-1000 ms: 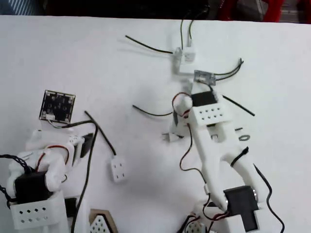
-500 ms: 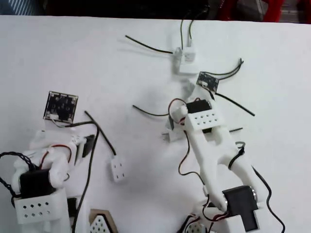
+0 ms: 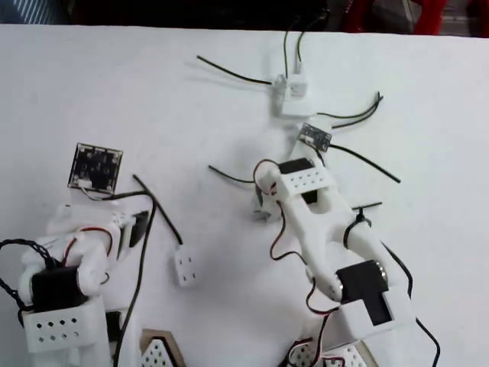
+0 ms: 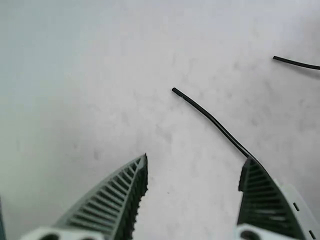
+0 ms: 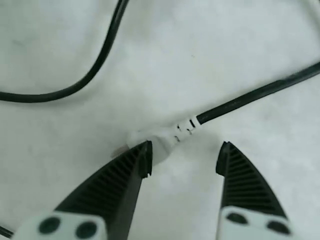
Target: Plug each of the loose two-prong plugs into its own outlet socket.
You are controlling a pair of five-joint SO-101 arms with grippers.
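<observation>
A white two-prong plug (image 5: 159, 140) on a black cable (image 5: 260, 91) lies on the white table, just ahead of my right gripper (image 5: 184, 150). The gripper is open, and one finger (image 5: 134, 167) sits close beside the plug body. In the high view this plug (image 3: 261, 215) lies mid-table, at the tip of the right arm. A white socket block (image 3: 186, 267) lies loose at lower centre, its cable (image 3: 157, 206) running up-left. Another socket block (image 3: 290, 98) sits at the back with plugs in it. My left gripper (image 4: 195, 162) is open over bare table, near a black cable end (image 4: 176, 91).
Loose black wires (image 3: 229, 70) trail around the back socket block, and more (image 3: 359, 116) to its right. The left arm (image 3: 65, 267) stands at the lower left. Arm bases (image 3: 157, 352) crowd the front edge. Dark clutter lies beyond the table's far edge.
The right arm pulled back toward the front left and its wrist turned, bringing its gripper over the loose plug. The left arm shifted slightly a second ago, then stayed still.
</observation>
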